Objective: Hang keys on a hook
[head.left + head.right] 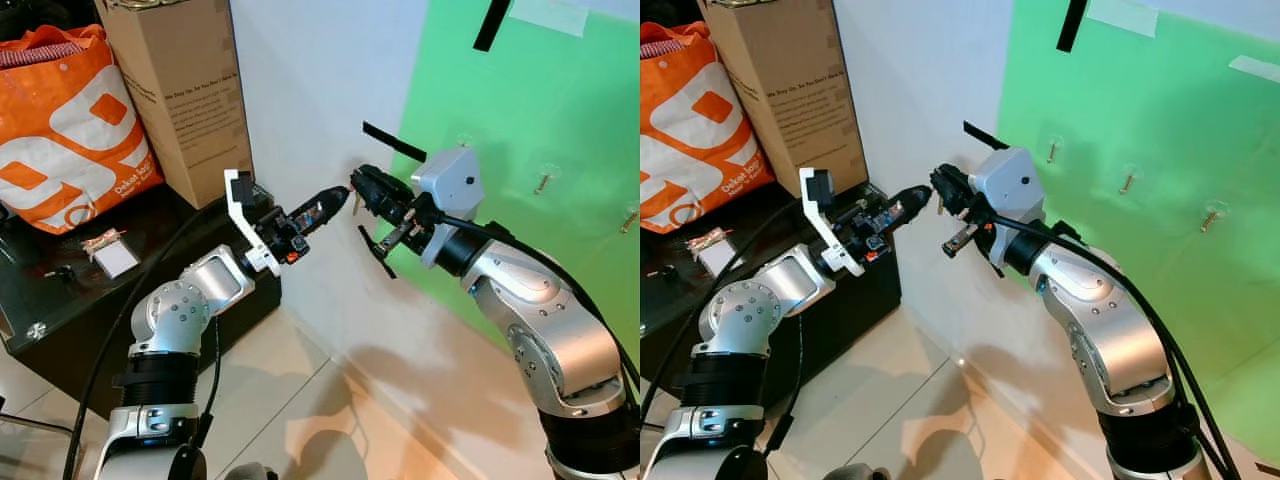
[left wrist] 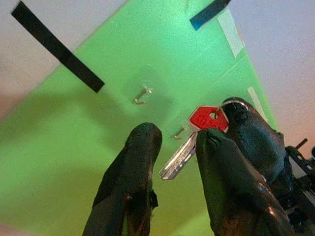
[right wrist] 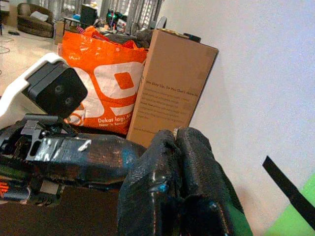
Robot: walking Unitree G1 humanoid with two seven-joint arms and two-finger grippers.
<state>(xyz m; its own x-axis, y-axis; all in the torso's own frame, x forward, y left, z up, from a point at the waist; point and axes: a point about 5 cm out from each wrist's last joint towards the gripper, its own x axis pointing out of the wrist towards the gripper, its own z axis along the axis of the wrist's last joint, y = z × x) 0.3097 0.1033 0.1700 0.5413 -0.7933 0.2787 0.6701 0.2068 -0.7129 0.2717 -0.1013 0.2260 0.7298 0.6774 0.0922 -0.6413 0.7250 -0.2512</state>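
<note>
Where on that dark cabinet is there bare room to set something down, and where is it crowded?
Free: the dark cabinet's front strip, beside the small white card. Crowded: the back, where the orange bag and cardboard box stand side by side.

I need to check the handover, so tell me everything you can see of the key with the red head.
The key has a red, angular plastic-looking head with a hole, and a silvery metal blade with a cut edge. A thin metal ring passes through the hole. It hangs tilted, head uppermost, in front of the green board. The ring end sits against the black fingers of the right gripper, which appear to hold it, while the blade hangs free between the left gripper's fingers, apparently touching neither. The nearest hook is bare.
</note>
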